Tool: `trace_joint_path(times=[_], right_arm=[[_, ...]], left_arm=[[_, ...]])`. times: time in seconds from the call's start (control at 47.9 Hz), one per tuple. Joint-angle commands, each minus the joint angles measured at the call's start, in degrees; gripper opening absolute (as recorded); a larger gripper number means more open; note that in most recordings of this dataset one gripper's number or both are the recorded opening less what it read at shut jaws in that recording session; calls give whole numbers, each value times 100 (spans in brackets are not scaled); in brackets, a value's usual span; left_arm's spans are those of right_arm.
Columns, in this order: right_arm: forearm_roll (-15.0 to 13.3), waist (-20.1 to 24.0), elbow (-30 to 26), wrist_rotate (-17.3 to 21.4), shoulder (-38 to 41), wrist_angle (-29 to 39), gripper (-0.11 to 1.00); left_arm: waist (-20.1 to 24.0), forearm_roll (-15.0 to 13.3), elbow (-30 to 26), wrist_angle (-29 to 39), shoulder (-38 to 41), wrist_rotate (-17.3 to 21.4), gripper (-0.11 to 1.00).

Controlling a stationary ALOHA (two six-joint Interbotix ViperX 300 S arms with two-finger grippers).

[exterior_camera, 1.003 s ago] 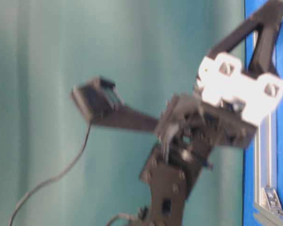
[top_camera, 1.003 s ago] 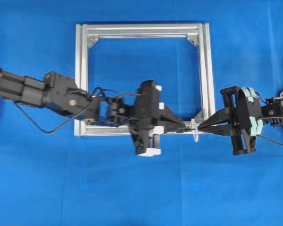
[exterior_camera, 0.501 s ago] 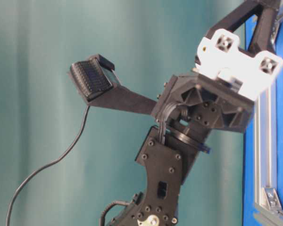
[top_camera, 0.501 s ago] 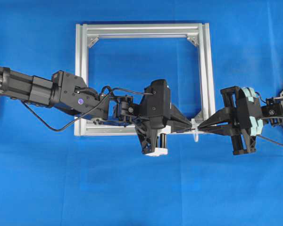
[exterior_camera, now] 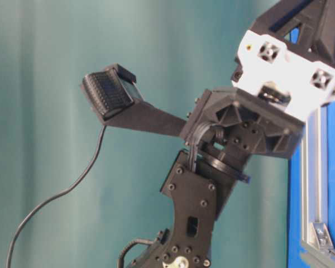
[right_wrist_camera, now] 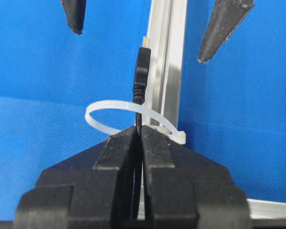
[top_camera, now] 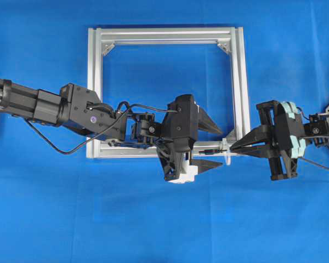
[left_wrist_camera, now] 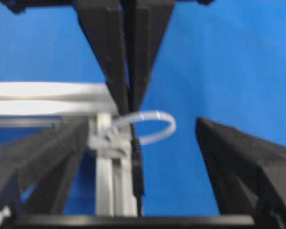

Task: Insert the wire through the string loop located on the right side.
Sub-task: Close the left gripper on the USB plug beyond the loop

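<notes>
Your right tool (right_wrist_camera: 141, 136) was clenched on the thin black wire with its plug tip (right_wrist_camera: 142, 71), which passed through the whitish translucent string loop (right_wrist_camera: 128, 114) at the right side of the silver aluminium frame (top_camera: 241, 82), so your left tool (top_camera: 211, 145) stood released.

the wire (right_wrist_camera: 142, 71) vanishes between the right tool's (right_wrist_camera: 140, 136) closed fingers.
</notes>
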Motion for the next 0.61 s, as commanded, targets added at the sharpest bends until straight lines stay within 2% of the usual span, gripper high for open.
trace_joint_path(times=[0.0, 0.313, 0.585], right_arm=[[18, -9, -97, 0, -35, -26, -3], [18, -9, -97, 0, -26, -26, -3], [18, -18, -97, 0, -26, -18, -3]], left_arm=[[0, 9, -44, -26, -105, -9, 85], [0, 9, 0, -97, 272, -26, 85], [0, 9, 18, -123, 281, -26, 85]])
